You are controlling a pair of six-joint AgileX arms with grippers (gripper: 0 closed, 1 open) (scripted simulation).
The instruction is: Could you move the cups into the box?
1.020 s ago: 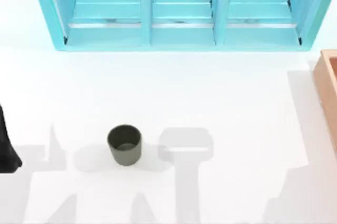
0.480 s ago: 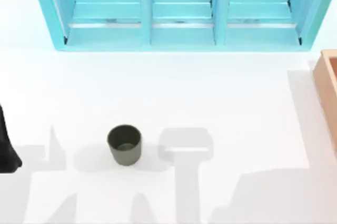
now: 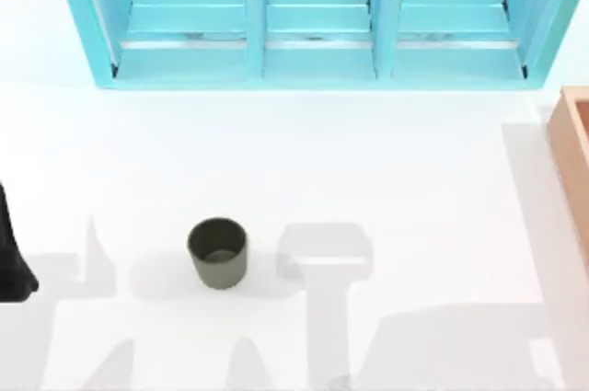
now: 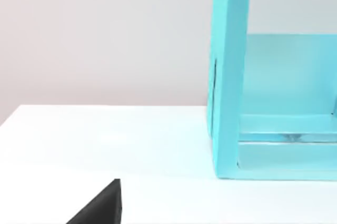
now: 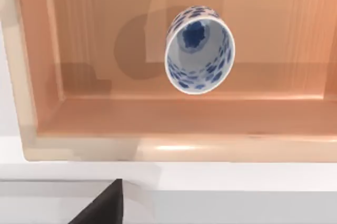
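Top view: the olive-green cup (image 3: 218, 252) stands upright on the white table (image 3: 368, 170), left of centre and well apart from the box (image 3: 572, 156) at the right edge, so it looks like the one yet to move. The left arm (image 3: 11, 258) is parked at the left edge.

Left wrist view: the turquoise cabinet (image 4: 274, 103) and a dark finger sliver; fingers can't be judged.

Right wrist view: the white-and-blue cup (image 5: 200, 50) stands inside the box (image 5: 31, 103), delivered by the look of it. Nothing is held; spread can't be told.

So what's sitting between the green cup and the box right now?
Nothing solid. In the top view, only bare white table with grey shadows lies between the green cup and the box at the table's right edge.
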